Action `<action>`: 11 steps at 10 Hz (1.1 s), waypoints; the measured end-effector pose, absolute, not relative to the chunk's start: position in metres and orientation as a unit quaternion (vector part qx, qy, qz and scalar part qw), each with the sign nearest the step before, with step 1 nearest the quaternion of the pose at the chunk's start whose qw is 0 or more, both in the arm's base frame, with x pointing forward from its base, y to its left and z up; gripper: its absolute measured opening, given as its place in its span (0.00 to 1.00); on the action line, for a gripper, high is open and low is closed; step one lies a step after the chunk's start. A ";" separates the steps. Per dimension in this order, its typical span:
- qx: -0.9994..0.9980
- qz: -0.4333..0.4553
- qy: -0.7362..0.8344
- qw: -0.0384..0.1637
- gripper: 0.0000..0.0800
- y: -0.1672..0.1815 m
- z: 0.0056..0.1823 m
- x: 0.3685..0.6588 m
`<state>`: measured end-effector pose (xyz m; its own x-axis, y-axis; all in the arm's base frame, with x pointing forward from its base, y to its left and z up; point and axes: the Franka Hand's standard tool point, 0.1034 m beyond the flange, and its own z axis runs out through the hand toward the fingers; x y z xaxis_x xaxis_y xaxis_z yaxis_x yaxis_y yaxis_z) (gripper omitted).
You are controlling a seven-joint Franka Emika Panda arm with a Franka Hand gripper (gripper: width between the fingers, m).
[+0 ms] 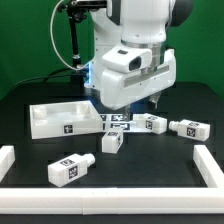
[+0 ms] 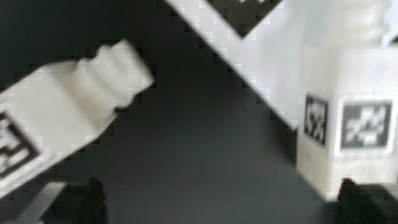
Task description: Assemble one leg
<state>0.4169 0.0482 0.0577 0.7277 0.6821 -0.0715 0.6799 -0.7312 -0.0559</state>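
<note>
Several white legs with black-and-white tags lie on the black table: one [image 1: 70, 168] at the front, one [image 1: 110, 142] in the middle, and two [image 1: 152, 123] [image 1: 188, 128] toward the exterior view's right. My gripper [image 1: 153, 103] hangs just above the leg nearest the middle right, in plain view below the white hand. In the wrist view the gripper [image 2: 222, 200] is open with only black table between its dark fingertips [image 2: 79, 200]. One leg [image 2: 71, 100] with its peg end showing lies to one side, and another tagged leg [image 2: 352, 110] lies right by the other fingertip.
The large white square piece with raised sides lies at the exterior view's left. The marker board [image 1: 117, 121] lies under the hand and also shows in the wrist view [image 2: 249, 20]. White border rails [image 1: 8, 165] [image 1: 211, 165] edge the table's front sides.
</note>
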 end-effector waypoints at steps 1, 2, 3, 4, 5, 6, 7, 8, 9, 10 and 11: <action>-0.930 0.038 -0.364 0.011 0.81 0.045 0.061 0.420; -0.930 0.041 -0.365 0.012 0.81 0.045 0.059 0.418; -0.930 0.041 -0.365 0.012 0.81 0.045 0.059 0.418; -0.930 0.041 -0.365 0.012 0.81 0.045 0.059 0.418; -0.934 0.040 -0.356 0.012 0.81 0.040 0.060 0.420; -0.945 0.034 -0.326 0.007 0.81 0.024 0.064 0.430; -0.955 0.023 -0.294 0.000 0.81 0.017 0.070 0.444; -0.967 0.023 -0.253 0.006 0.81 0.006 0.069 0.449; -0.976 0.041 -0.214 0.020 0.81 -0.005 0.064 0.449; -0.980 0.055 -0.189 0.033 0.81 -0.012 0.063 0.452; -0.979 0.050 -0.195 0.031 0.81 -0.009 0.064 0.454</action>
